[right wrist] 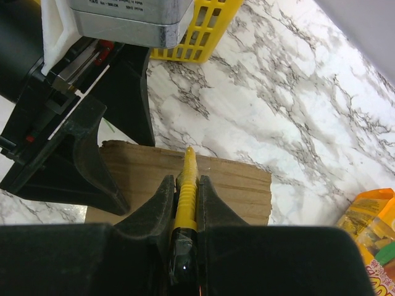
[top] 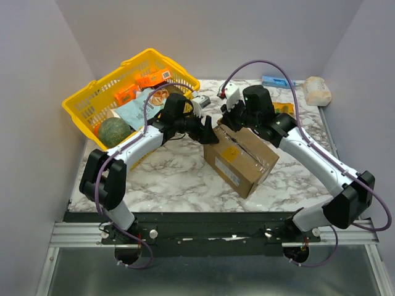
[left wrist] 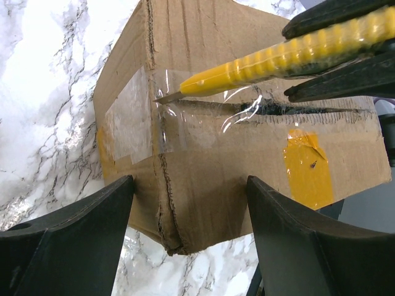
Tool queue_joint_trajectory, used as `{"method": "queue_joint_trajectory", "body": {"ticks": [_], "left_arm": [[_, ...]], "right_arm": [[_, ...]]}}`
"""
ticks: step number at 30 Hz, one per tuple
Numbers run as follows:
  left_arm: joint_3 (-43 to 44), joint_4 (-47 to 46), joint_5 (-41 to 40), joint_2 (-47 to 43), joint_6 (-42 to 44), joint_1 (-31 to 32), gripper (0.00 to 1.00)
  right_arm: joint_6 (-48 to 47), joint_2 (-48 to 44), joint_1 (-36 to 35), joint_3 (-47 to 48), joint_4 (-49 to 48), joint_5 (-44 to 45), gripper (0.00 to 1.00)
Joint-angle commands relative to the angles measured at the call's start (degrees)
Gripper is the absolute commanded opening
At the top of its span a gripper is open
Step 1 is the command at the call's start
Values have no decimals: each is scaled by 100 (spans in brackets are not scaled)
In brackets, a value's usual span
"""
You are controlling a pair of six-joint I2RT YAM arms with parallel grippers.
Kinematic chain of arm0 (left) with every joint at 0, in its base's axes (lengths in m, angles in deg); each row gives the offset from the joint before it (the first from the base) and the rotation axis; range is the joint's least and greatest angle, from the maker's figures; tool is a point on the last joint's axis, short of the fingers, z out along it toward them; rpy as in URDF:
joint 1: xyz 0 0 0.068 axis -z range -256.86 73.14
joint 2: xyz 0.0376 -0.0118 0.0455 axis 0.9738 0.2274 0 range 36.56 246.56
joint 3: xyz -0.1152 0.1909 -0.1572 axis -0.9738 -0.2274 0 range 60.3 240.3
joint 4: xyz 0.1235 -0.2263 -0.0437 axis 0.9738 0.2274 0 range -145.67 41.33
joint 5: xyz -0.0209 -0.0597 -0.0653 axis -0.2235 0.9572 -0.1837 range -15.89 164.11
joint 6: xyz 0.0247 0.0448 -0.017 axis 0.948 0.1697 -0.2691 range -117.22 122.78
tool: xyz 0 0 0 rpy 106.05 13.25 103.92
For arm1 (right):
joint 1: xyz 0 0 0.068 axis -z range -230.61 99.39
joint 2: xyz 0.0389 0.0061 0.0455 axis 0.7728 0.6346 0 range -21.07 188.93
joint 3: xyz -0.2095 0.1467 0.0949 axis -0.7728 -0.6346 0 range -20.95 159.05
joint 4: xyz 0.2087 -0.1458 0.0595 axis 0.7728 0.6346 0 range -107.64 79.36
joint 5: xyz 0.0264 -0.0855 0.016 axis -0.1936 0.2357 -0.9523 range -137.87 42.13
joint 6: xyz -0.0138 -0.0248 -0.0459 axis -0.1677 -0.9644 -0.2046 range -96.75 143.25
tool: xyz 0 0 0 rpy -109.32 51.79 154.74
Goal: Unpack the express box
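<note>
The right gripper (right wrist: 185, 196) is pressed together on a yellow knife (left wrist: 278, 58), its two fingers pinching the ribbed handle from either side. The blade tip rests on the clear tape (left wrist: 185, 123) at the top seam of the express box (top: 241, 159), close to one end of the carton. Along the seam behind the blade, the tape and cardboard show a dark, ragged slit (left wrist: 290, 108).

The left gripper (top: 203, 131) is spread wide, with one finger on each side of the box's near corner. Whether the fingers touch the cardboard cannot be told.

The express box lies flat near the middle of the marble table (top: 166, 176), turned at an angle to the table's edges, between the two arms. It has a yellow sticker (left wrist: 307, 166) on top and a white label (top: 227, 172) on the side facing the arm bases.

A yellow basket (top: 105, 92) stands at the far left, holding a green melon (top: 114, 131) and orange packets (top: 145, 80). A blue box (top: 274, 80) and a pale wrapped bundle (top: 318, 90) sit at the far right edge.
</note>
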Motion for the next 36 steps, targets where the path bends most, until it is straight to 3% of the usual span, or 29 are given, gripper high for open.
{"method": "queue_joint_trajectory", "body": {"ticks": [1, 36], "left_arm": [[-39, 234, -74, 198, 89, -30, 81], [-65, 172, -346, 304, -123, -109, 81]], "right_arm": [[-99, 56, -35, 124, 103, 143, 0], [103, -533, -35, -122, 1052, 336, 0]]}}
